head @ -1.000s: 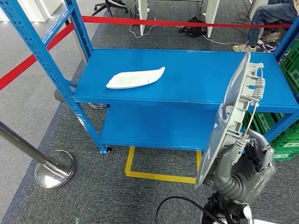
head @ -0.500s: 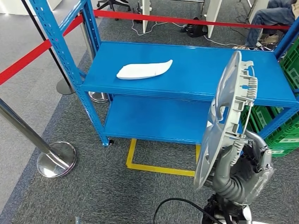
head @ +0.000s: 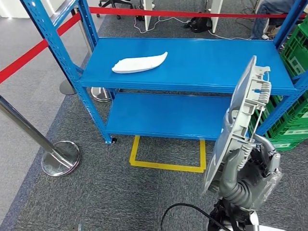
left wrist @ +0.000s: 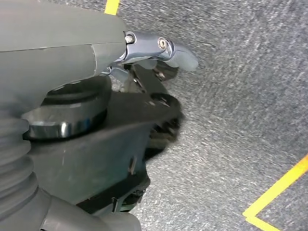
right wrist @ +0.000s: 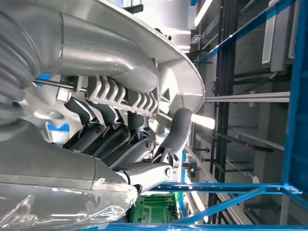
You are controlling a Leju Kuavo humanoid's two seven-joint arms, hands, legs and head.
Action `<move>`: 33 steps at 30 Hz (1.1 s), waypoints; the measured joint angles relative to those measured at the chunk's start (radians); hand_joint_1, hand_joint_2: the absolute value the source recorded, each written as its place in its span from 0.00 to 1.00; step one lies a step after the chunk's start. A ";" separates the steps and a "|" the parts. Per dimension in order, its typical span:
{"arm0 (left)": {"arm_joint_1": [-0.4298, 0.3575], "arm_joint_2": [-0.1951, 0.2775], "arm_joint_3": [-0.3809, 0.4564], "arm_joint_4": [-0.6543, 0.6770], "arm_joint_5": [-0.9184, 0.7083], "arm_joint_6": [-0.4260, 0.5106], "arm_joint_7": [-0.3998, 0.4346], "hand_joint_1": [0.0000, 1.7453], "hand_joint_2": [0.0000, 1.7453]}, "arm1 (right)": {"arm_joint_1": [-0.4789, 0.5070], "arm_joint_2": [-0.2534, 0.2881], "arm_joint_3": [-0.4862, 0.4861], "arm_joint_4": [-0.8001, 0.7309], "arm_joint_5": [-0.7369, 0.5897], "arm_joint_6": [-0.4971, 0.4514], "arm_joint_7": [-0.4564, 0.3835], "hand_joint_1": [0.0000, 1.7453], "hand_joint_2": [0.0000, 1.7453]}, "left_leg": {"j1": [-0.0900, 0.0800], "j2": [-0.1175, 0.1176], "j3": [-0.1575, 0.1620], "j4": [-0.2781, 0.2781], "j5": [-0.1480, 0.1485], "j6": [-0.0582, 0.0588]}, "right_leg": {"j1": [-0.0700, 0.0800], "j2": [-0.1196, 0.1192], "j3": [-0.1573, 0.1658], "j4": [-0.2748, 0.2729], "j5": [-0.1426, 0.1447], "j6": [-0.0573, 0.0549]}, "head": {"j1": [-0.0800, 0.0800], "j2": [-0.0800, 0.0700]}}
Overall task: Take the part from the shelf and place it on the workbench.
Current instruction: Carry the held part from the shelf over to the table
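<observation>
The right hand (head: 250, 175) stays clamped on the grey disc-shaped part (head: 237, 120), upright, off the blue shelf (head: 203, 62). The view has swung slightly, so carrying has begun. The left hand (left wrist: 109, 120) looks empty, its fingers perhaps curled.

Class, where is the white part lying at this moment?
In the head view, the white part lies flat on the left side of the blue shelf's top level, near the left upright.

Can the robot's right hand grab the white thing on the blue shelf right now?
Probably not. The right hand already grips the big grey part, and the white piece lies far off on the shelf.
</observation>
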 joint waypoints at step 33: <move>-0.003 0.001 0.000 0.000 0.002 -0.001 -0.008 0.00 1.00 | -0.017 -0.001 0.009 0.017 0.032 -0.011 -0.004 1.00 1.00 | 0.002 0.000 0.106 -0.149 0.027 0.004 | -0.002 0.003 -0.025 0.007 0.022 0.015 | 0.003 0.000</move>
